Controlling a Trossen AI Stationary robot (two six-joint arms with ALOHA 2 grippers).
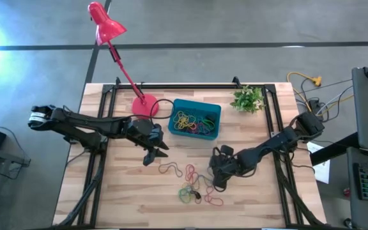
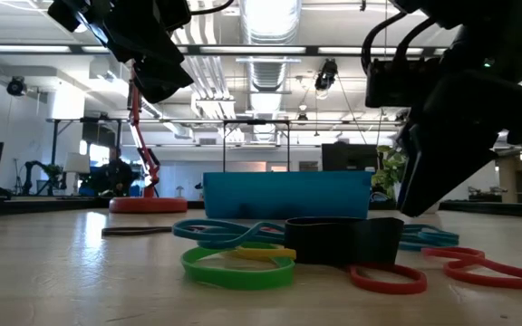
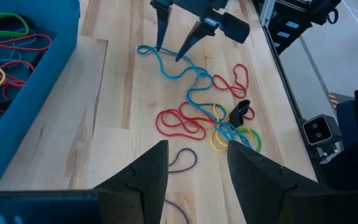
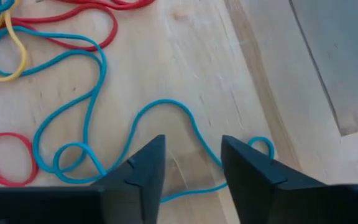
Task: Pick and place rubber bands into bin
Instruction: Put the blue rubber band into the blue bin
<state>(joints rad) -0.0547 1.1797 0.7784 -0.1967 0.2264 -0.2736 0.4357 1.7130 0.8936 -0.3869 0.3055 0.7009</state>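
High view | teal bin [image 1: 211, 110] on the counter [image 1: 107, 191], some rubber bands inside | loose rubber bands [image 1: 193, 185] just before bin | right claw [image 1: 218, 184] apart, above them | left claw [image 1: 153, 153] apart, beside bin.

One teal-blue bin [image 1: 195, 119] stands on the bench [image 1: 120, 191], with a tangle of rubber bands [image 1: 192, 121] inside, too knotted to count. Loose on the wood I count roughly eight more bands [image 3: 197, 99]: about three red, one teal, one yellow, one green, two black. Two arms, each with one tool: left [image 1: 151, 153], right [image 1: 219, 181]. One red lamp [image 1: 107, 29]. One small plant [image 1: 248, 99].
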